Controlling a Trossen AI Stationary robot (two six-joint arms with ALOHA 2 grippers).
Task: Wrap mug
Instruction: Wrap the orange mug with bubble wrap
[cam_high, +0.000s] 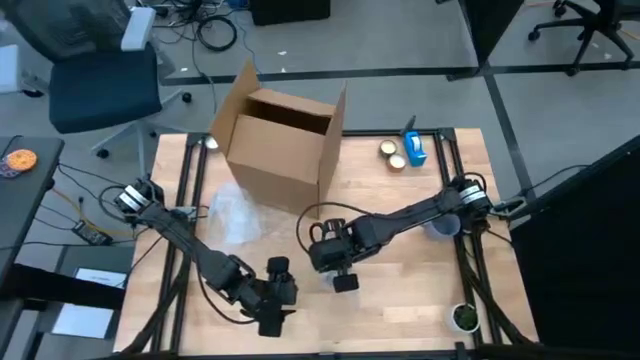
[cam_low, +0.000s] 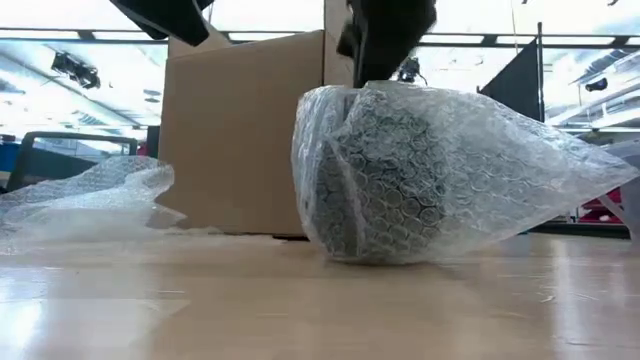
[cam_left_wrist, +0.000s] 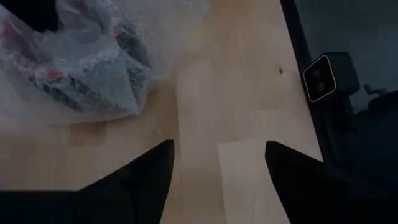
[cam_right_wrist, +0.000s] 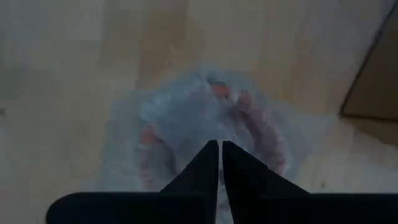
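My right gripper (cam_right_wrist: 219, 149) is pinched shut on the clear bubble wrap (cam_low: 520, 170) around the dark patterned mug (cam_low: 385, 175), mid-tabletop toward the front edge. My left gripper (cam_left_wrist: 217, 168) hangs released nearby. The loose wrap could slip off, I reckon.

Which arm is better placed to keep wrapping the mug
Right. Its pincer is shut directly over the bubble-wrapped mug, pinching the wrap. The left pincer is open over bare table beside it.
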